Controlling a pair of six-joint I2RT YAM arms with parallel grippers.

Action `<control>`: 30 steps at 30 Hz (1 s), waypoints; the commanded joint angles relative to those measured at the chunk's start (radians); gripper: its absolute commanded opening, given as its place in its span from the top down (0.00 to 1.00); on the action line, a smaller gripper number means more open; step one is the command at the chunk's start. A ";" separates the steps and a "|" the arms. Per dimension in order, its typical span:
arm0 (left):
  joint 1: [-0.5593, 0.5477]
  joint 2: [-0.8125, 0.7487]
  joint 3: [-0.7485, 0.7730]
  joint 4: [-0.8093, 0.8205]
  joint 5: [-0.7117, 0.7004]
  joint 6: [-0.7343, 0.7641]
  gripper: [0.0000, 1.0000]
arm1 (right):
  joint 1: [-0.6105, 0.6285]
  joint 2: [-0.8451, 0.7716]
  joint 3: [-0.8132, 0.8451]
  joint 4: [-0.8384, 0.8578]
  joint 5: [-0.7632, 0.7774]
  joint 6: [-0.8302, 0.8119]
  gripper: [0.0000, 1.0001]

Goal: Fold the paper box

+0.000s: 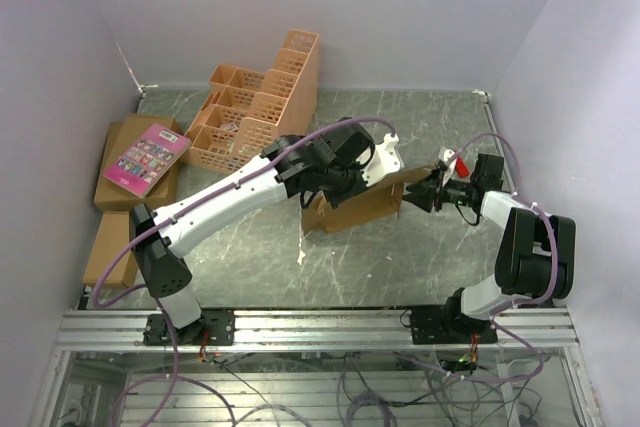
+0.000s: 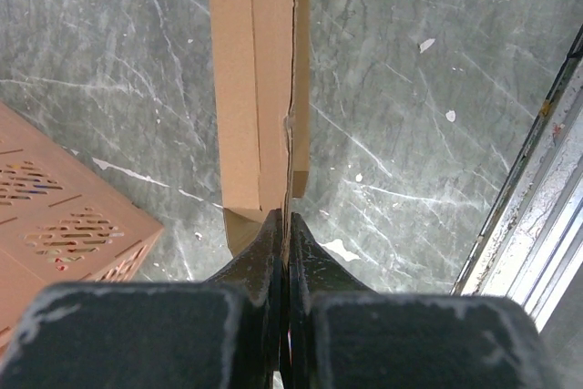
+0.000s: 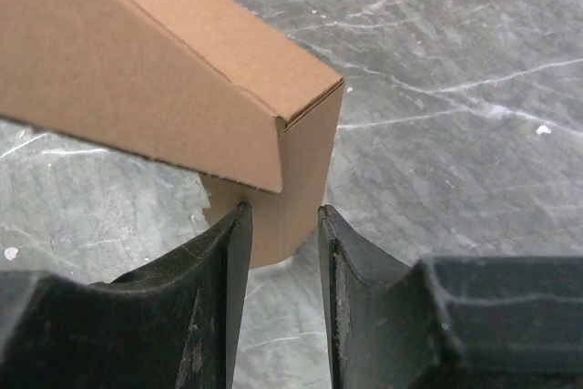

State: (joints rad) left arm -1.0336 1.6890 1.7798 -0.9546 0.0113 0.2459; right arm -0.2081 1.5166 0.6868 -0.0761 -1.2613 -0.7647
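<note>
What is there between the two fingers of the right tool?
Nothing: an end flap of the paper box is beyond the fingertips of the right tool, as the right wrist view shows.

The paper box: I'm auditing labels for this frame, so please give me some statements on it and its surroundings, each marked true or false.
1. The left gripper is shut on a thin edge of the paper box. True.
2. The right gripper has its fingers apart with a cardboard flap beyond them. True.
3. Only one arm is at the paper box. False: a gripper is at each end.
4. The pink book lies inside the orange crate. False: it lies on a brown carton, left of the crate.
</note>
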 commanded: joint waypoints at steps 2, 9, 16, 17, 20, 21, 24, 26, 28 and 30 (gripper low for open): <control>0.010 0.018 0.022 -0.045 0.065 -0.012 0.93 | 0.004 0.031 0.055 -0.036 -0.057 -0.052 0.65; 0.016 0.008 0.005 -0.035 0.092 -0.011 0.93 | 0.005 0.063 0.056 0.039 -0.038 -0.007 0.75; 0.023 0.009 -0.005 -0.025 0.115 -0.010 0.93 | 0.016 0.088 0.067 -0.016 -0.085 -0.070 0.67; 0.024 0.008 -0.006 -0.025 0.118 -0.010 0.93 | 0.020 0.088 0.070 -0.035 -0.091 -0.092 0.67; 0.027 0.005 -0.010 -0.020 0.127 -0.010 0.93 | 0.025 0.100 0.094 -0.118 -0.112 -0.169 0.65; 0.029 0.006 -0.011 -0.019 0.128 -0.011 0.93 | 0.025 0.106 0.101 -0.145 -0.116 -0.190 0.64; 0.034 0.006 -0.011 -0.017 0.134 -0.011 0.93 | 0.027 0.120 0.117 -0.209 -0.125 -0.242 0.64; 0.035 0.006 -0.013 -0.016 0.142 -0.011 0.93 | 0.027 0.124 0.119 -0.225 -0.124 -0.264 0.63; 0.038 0.003 -0.016 -0.011 0.154 -0.011 0.93 | 0.029 0.124 0.112 -0.199 -0.119 -0.239 0.63; 0.040 0.003 -0.017 -0.007 0.161 -0.011 0.93 | 0.030 0.119 0.093 -0.129 -0.111 -0.170 0.62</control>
State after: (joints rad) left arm -0.9981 1.6890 1.7790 -0.9604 0.1013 0.2459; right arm -0.1879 1.6321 0.7891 -0.2470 -1.3506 -0.9657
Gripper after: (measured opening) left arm 0.073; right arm 0.373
